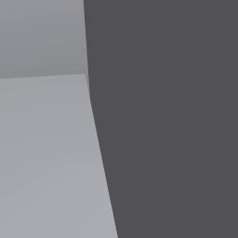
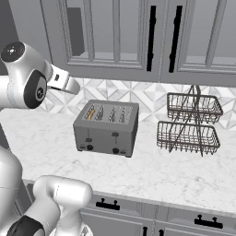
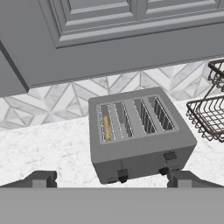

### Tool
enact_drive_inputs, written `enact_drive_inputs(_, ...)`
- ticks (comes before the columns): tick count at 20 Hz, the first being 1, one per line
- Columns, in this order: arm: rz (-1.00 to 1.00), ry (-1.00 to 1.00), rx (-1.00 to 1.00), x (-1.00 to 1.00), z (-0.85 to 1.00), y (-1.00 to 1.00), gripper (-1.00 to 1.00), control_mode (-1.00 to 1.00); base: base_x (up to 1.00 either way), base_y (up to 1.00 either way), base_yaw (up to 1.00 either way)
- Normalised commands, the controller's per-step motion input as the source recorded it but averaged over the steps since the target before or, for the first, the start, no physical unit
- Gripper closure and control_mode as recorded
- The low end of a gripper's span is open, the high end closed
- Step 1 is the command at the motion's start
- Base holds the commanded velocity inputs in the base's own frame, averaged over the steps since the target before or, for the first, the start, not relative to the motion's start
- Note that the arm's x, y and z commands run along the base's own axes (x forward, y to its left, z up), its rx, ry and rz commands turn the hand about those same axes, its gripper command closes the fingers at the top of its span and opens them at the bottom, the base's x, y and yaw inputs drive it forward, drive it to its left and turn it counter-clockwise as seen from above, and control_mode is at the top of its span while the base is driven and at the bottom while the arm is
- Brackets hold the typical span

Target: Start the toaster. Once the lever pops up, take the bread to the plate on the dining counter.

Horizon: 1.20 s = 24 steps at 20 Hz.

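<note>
Now the gripper [image 3: 111, 178] hangs with its two dark fingertips [image 3: 41, 178] spread wide apart and nothing between them, poised above and in front of the toaster [image 3: 140, 133]. That grey four-slot toaster stands on the white marble desk [image 3: 48, 148], its front with two levers and two knobs turned toward the hand camera. An orange-tan edge of the bread [image 3: 106, 127] shows upright in the leftmost slot; the other three slots look bare. From the right base view, the same slice [image 2: 91, 113] sits in the slot nearest the arm. Right of the toaster stands a two-tier wire basket rack [image 2: 189, 124], well apart from it. Behind runs a patterned tile backsplash [image 2: 138, 94], with grey wall cabinets [image 2: 115, 37] above.
</note>
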Motion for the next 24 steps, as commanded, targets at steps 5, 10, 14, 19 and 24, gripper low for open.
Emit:
enact_drive_inputs(5,0.0,0.0,0.0,0.0,0.0,0.0,-1.0,-1.0,0.0,0.0,0.0)
enact_drive_inputs(10,0.0,0.0,0.0,0.0,0.0,0.0,-1.0,-1.0,0.0,0.0,0.0)
enact_drive_inputs(14,0.0,0.0,0.0,0.0,0.0,0.0,-1.0,-1.0,0.0,0.0,0.0)
enact_drive_inputs(19,0.0,0.0,0.0,0.0,0.0,0.0,-1.0,-1.0,0.0,0.0,0.0)
enact_drive_inputs(24,0.0,0.0,0.0,0.0,0.0,0.0,-1.0,-1.0,0.0,0.0,0.0)
